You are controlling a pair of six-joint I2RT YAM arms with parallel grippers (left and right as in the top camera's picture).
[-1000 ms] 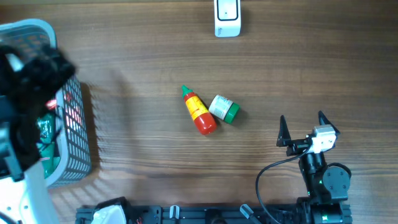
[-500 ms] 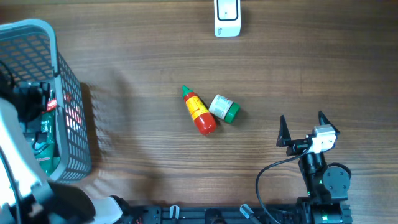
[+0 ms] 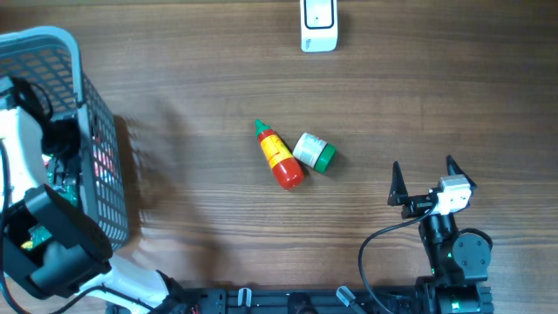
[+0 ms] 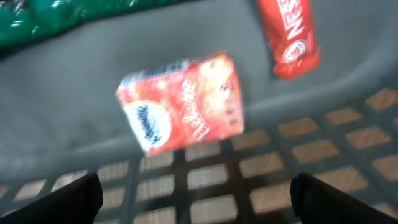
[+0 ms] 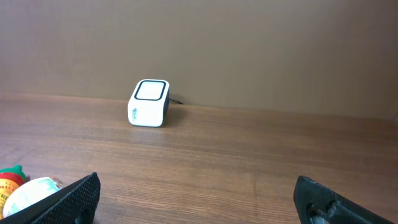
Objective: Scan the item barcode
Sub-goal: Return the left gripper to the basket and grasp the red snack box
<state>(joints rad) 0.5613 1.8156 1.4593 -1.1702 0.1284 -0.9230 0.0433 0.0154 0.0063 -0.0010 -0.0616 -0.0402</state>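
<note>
Wooden worktop [image 3: 261,87] is carrying the basket [image 3: 109,174] where your wide-open, empty left hand [image 4: 199,196] is hovering over a flat-lying orange carton [image 4: 180,102], probably light and crushable, so you should be gripping across its narrower sides.

Soft, even light fills my overhead view; the basket [image 3: 105,174] casts a faint shadow on the table [image 3: 392,96]. My left wrist picture is smeared: the red carton [image 4: 180,102] ahead of the jaws looks soft-edged. Right wrist is sharp, the scanner [image 5: 149,102] beyond the jaws crisp.
</note>
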